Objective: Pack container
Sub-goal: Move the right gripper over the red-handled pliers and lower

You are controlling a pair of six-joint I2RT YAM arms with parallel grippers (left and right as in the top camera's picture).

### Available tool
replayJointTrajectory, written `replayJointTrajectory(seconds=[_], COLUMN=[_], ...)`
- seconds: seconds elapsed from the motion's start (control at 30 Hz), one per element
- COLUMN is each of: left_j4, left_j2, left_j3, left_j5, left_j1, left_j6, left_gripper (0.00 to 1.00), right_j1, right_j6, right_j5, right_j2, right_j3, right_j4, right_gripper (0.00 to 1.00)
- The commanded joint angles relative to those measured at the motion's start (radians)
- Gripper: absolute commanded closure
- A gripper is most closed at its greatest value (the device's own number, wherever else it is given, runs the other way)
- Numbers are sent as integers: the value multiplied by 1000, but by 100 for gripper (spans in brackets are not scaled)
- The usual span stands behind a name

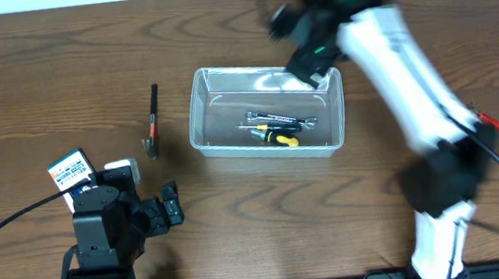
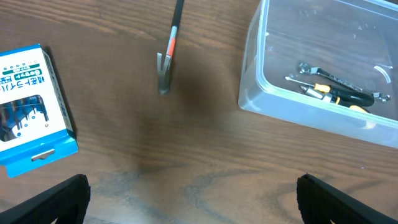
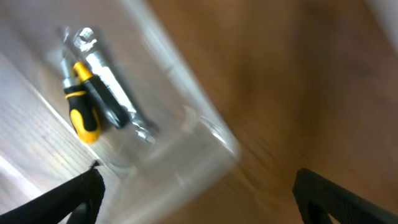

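The container (image 1: 198, 108) stands in the middle of the desk, a little toward the far edge. A wrench (image 1: 277, 118) and a yellow-and-black screwdriver (image 1: 279, 136) lie on its floor.

On the bare wood just beside its left wall lies a small hammer (image 1: 152, 124). Its long axis runs from the far edge toward the near edge, with the head at the near end. I think this is the next thing to pack.

The left gripper (image 2: 191, 186) is the nearer one. It is spread wide and holds nothing, and the hammer lies ahead of it, toward the far edge and a little to the left. The fingers open across the handle, so I judge that little turning is needed.

The right gripper (image 3: 199, 186) is also wide and empty. It hangs over the far right corner of the container, well apart from the hammer.

A blue-and-white card packet (image 1: 69, 168) lies toward the near left corner of the desk.

The right wrist view and the right arm from above are blurred, so the height of that gripper over the rim is hard to judge. A red object (image 1: 492, 123) near the right edge is half hidden by the arm — I cannot tell what it is.
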Motion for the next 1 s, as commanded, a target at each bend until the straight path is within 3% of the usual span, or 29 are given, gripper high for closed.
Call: replayJointTrajectory(seconds=[0.0, 0.17, 0.37, 0.57, 0.77, 0.97], left_j4=[1, 1, 1, -6, -7, -8], left_j2=[3, 3, 3, 3, 3, 3], left_j3=[19, 19, 19, 19, 19, 19], left_j5=[-11, -11, -11, -11, -11, -11], left_j1=[4, 4, 4, 4, 4, 4], left_j6=[-10, -10, -10, -10, -10, -10], left_gripper=[2, 2, 2, 2, 2, 2], right_j1=[-131, -383, -602, -701, -709, -743], right_j6=[227, 484, 499, 491, 409, 285], right_j5=[44, 39, -18, -123, -37, -69], right_j2=[-159, -268, -356, -583, -761, -663], right_j3=[27, 26, -4, -302, -685, -932], right_j4=[-53, -209, -332, -332, -117, 125], right_gripper=[1, 1, 1, 1, 1, 1])
